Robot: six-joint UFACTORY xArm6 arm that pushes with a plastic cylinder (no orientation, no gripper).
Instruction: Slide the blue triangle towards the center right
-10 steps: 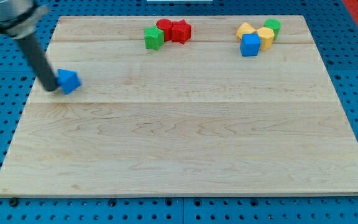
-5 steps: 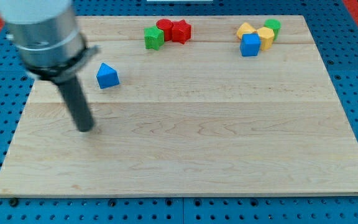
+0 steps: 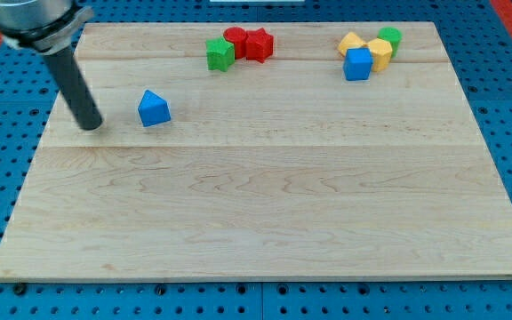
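The blue triangle (image 3: pixel 154 108) lies on the wooden board (image 3: pixel 265 204) in its upper left part. My tip (image 3: pixel 91 126) rests on the board to the left of the blue triangle, a clear gap apart from it and slightly lower in the view. The dark rod rises from the tip toward the view's top left.
At the view's top middle a green block (image 3: pixel 220 53), a red round block (image 3: pixel 236 38) and a red star (image 3: pixel 259 44) cluster together. At the top right sit a blue cube (image 3: pixel 357 64), two yellow blocks (image 3: pixel 380 53) and a green block (image 3: pixel 389 37).
The blue triangle slid right between the first two frames and has stayed put since. My tip swung down and right, then came back up to the left of the triangle.
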